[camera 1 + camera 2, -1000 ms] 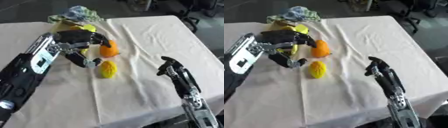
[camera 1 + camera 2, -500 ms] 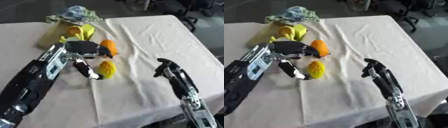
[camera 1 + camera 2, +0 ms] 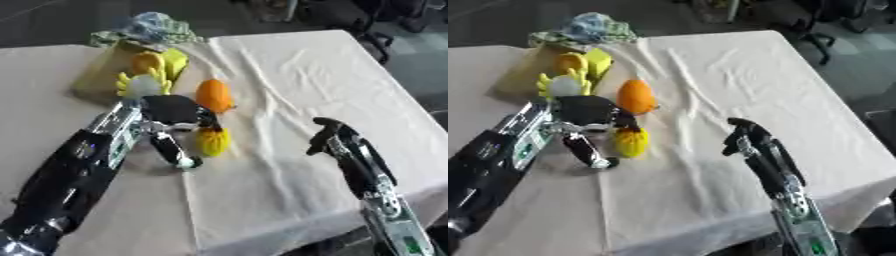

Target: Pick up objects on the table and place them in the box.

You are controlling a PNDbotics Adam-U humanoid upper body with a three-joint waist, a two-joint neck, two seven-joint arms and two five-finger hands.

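A small yellow fruit [image 3: 213, 142] lies on the white cloth, with an orange fruit [image 3: 213, 95] just behind it. My left hand [image 3: 171, 111] sits directly left of the yellow fruit, open. One long finger [image 3: 175, 151] stretches toward me beside the fruit, and dark fingertips touch its top. The flat cardboard box [image 3: 94, 79] at the back left holds an orange piece [image 3: 146, 63] and a yellow piece [image 3: 176, 61]. A yellow-and-white spiky object [image 3: 143, 86] lies at its near edge. My right hand [image 3: 747, 141] hangs idle at the right, fingers relaxed, holding nothing.
A blue-green bundle of fabric [image 3: 154, 28] lies behind the box. The white cloth [image 3: 297, 75] is wrinkled and covers the whole table top. The table's right edge [image 3: 411, 95] drops to a dark floor.
My left hand has come away from the box toward me and now rests against the yellow fruit. The right hand has barely moved. The view has shifted slightly.
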